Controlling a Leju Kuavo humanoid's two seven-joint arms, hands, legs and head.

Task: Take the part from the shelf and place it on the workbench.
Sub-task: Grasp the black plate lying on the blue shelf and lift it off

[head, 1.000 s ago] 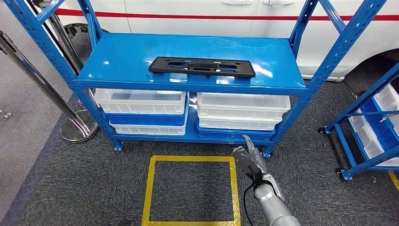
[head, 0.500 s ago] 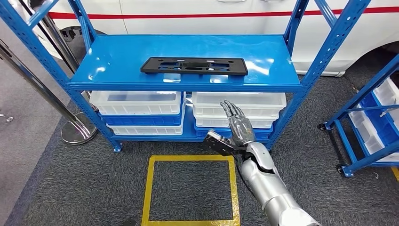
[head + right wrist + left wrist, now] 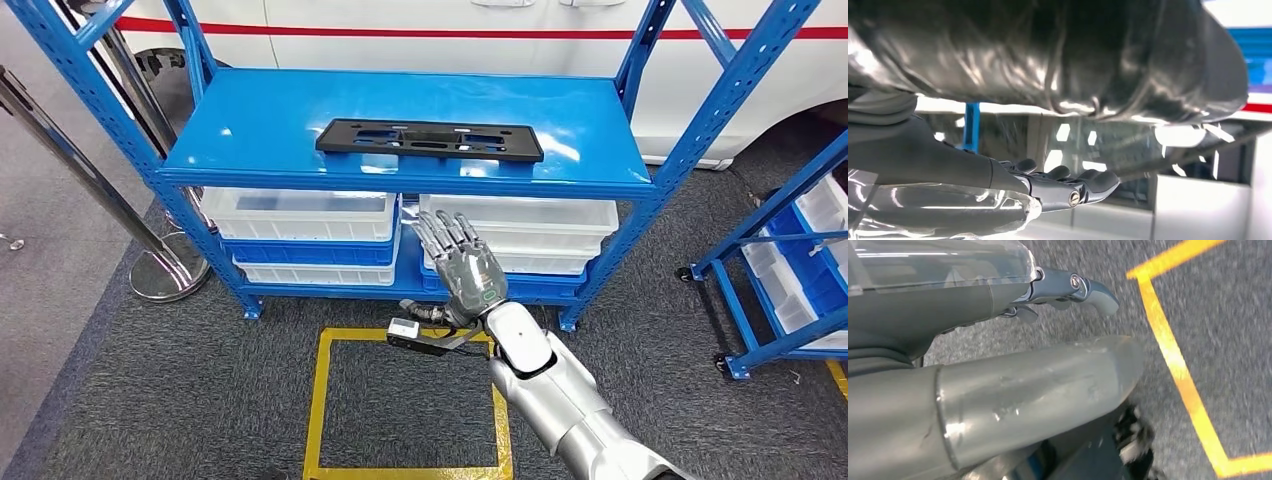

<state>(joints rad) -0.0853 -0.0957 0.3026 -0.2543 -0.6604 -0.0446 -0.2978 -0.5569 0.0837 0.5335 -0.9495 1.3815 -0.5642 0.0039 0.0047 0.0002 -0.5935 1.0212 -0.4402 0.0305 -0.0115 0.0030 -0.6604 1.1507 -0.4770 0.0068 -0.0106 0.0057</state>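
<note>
A long flat black part (image 3: 430, 140) with slots lies across the top of the blue shelf (image 3: 250, 130), slightly right of its middle. My right hand (image 3: 462, 272) is raised in front of the lower bins, below the shelf top, fingers spread and pointing up, holding nothing. In the right wrist view the fingers (image 3: 1068, 187) stretch out straight with nothing between them. My left hand (image 3: 1068, 287) hangs low over the grey carpet, its fingers extended and holding nothing.
White and blue bins (image 3: 300, 235) fill the lower shelf level. A yellow taped square (image 3: 405, 400) marks the carpet in front. A second blue rack (image 3: 790, 270) stands at the right, a metal post base (image 3: 165, 275) at the left, a white car (image 3: 450, 30) behind.
My right arm has risen from near the floor and swung left, the hand turning upright with fingers spread. The camera has shifted slightly. The black part has stayed where it lies.
</note>
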